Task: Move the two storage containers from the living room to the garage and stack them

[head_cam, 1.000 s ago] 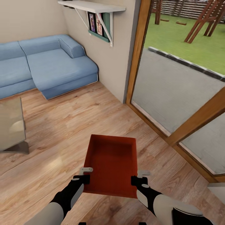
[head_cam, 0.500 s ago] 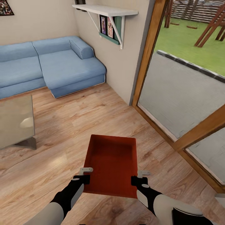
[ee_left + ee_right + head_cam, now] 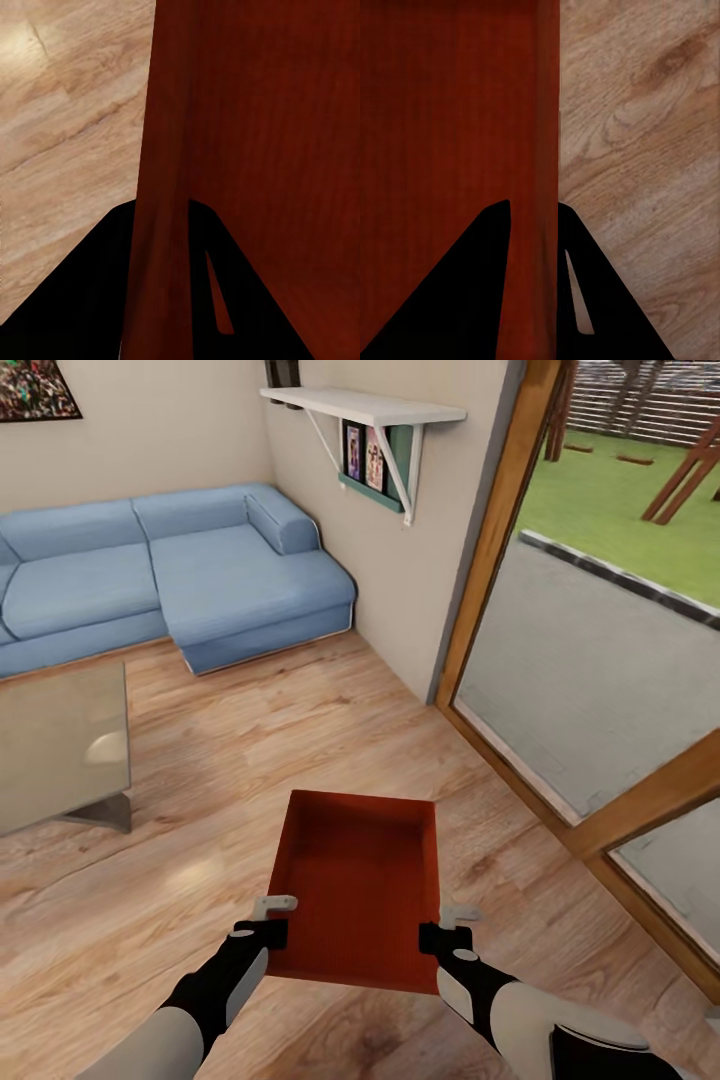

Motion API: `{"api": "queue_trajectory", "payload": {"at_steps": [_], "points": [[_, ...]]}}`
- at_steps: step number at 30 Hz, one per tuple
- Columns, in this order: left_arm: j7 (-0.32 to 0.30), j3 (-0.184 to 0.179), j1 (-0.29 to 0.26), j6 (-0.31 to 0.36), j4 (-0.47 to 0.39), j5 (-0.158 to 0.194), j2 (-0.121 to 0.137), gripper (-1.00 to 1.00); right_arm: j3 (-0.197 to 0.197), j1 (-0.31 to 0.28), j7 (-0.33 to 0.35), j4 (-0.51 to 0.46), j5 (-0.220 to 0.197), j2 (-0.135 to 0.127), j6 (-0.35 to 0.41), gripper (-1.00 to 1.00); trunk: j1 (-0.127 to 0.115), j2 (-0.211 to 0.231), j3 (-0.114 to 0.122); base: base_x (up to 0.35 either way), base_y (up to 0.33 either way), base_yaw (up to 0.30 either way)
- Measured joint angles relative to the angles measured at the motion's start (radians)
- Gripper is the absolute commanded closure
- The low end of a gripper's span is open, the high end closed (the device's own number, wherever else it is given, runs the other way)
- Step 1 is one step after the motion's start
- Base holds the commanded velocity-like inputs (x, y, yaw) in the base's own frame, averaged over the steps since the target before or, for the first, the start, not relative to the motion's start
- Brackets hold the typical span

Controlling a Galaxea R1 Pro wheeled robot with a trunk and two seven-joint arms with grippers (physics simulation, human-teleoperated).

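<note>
storage container (image 3: 358, 885): an orange-red open bin. i hold it up in front of me, over the wood floor. it is empty inside.
left end effector (image 3: 268, 926): it pinches the left wall of the bin near my end. in the left wrist view the red wall (image 3: 161, 187) runs between my two dark fingers (image 3: 82, 300), one inside and one outside.
right end effector (image 3: 448, 930): it pinches the right wall of the bin near my end. in the right wrist view the wall (image 3: 547, 150) sits between my fingers (image 3: 607, 307) the same way.
floor (image 3: 300, 740): light wood planks, under the bin and all around it.
glass table (image 3: 60, 745): to my left, well apart from the bin.
blue sofa (image 3: 170, 575): far ahead on the left, against the beige wall.
shelf (image 3: 360, 405): white, high on the wall ahead, with small pictures under it.
glass doors (image 3: 600, 650): wood frames, on my right. grey paving and green grass are outside.
</note>
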Motion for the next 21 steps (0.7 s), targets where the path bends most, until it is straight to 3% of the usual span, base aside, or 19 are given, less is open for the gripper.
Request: {"api": "queue_trajectory", "payload": {"at_steps": [21], "points": [[0.000,0.000,0.000,-0.001,0.001,0.001,0.000,1.00,0.002,0.000,0.000,0.001,-0.001,0.000,0.000,1.00,0.000,0.000,0.029,0.000,0.000,0.172]]}}
